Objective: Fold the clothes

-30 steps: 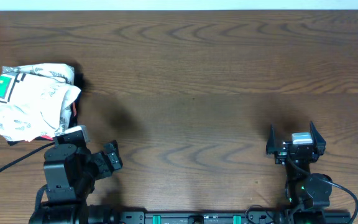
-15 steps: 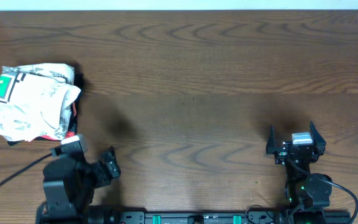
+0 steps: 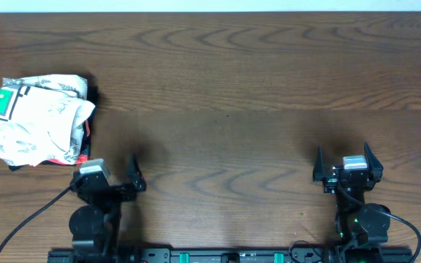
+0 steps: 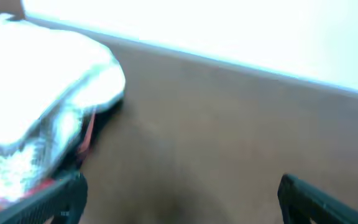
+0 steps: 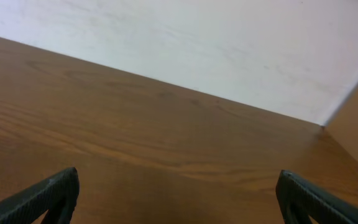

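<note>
The clothes lie in a folded pile at the far left of the table. The white T-shirt point(image 3: 9, 102) with its green-and-black print is in the pile's top left part. In the blurred left wrist view the pile shows as a white bundle point(image 4: 42, 93), and the print cannot be made out. My left gripper point(image 3: 107, 179) point(image 4: 179, 205) is open and empty, just in front and to the right of the pile, not touching it. My right gripper point(image 3: 343, 151) point(image 5: 179, 199) is open and empty over bare wood at the front right.
A white cloth with grey fern-leaf pattern point(image 3: 46, 128) lies on the same pile. Black point(image 3: 92, 95) and red point(image 3: 83, 157) garments show at its edges. The brown wooden table point(image 3: 232, 88) runs to a white wall at the back. Cables trail near the front edge.
My left arm has drawn back from the pile's front edge and turned so its gripper points straight ahead. The pile and the right arm have not moved.
</note>
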`<state>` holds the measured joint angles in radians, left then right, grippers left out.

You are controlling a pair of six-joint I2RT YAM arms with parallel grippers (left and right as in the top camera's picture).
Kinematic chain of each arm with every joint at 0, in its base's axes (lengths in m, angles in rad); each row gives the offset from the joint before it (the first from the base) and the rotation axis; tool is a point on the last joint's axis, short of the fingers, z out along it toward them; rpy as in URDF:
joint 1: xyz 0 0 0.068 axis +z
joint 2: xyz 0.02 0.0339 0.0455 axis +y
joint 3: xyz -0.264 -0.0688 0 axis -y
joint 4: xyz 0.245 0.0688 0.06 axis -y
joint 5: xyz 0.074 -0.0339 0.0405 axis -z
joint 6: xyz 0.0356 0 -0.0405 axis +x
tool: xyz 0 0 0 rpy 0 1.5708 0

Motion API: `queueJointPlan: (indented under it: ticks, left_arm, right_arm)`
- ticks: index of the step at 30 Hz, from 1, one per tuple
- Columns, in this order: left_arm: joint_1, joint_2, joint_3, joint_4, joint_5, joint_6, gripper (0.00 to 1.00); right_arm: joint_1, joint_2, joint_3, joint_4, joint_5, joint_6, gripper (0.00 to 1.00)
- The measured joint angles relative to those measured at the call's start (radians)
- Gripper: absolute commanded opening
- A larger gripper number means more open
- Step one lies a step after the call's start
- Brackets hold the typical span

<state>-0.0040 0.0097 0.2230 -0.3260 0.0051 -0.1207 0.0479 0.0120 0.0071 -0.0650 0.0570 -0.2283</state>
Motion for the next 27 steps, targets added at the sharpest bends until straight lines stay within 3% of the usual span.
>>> queueJointPlan:
  ticks: [7, 27]
  left_arm:
    - [0.0, -0.001, -0.19, 0.396, -0.006, 0.103, 0.98]
    - [-0.005, 0.012, -0.201, 0.296, -0.005, 0.145, 0.98]
  right_arm:
    - [0.0, 0.0, 0.0, 0.0, 0.0, 0.0, 0.99]
    - [0.0, 0.0, 0.0, 0.0, 0.0, 0.0, 0.99]
